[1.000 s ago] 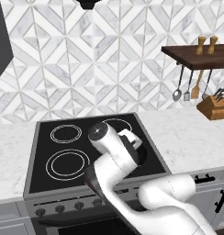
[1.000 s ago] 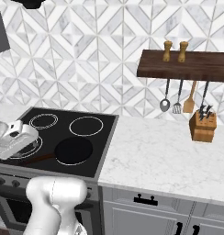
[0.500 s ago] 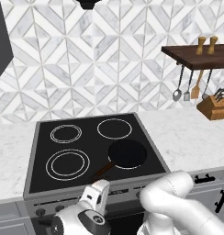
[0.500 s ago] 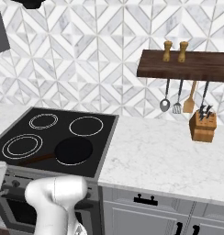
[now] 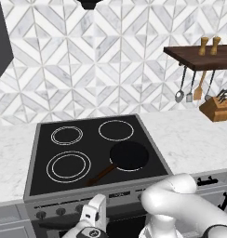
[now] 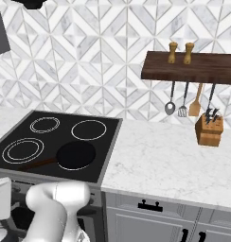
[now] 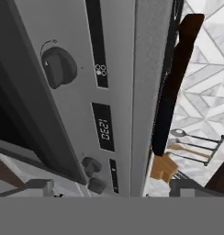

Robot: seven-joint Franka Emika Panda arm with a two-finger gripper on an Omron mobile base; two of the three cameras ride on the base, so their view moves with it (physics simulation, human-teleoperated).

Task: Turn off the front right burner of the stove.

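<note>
The gripper (image 5: 90, 223) is held low before the stove (image 5: 36, 158) front — level with its knobs (image 7: 58, 67). The frying pan (image 5: 128, 155) covers the front right burner (image 5: 126, 169); whether the jaws are released cannot be told.

Glossy black glass stove (image 5: 73, 139), grey metal frame; white marble counter (image 6: 174, 156).

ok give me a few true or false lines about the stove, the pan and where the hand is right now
1. The black frying pan sits on the front right burner. True.
2. The gripper is above the cooktop glass. False: it is low, in front of the stove knob panel.
3. The hand view shows a round knob on the grey front panel. True.
4. A pot sits on the back left burner. False: that burner is bare.
5. A knife block stands on the counter right of the stove. True.
</note>
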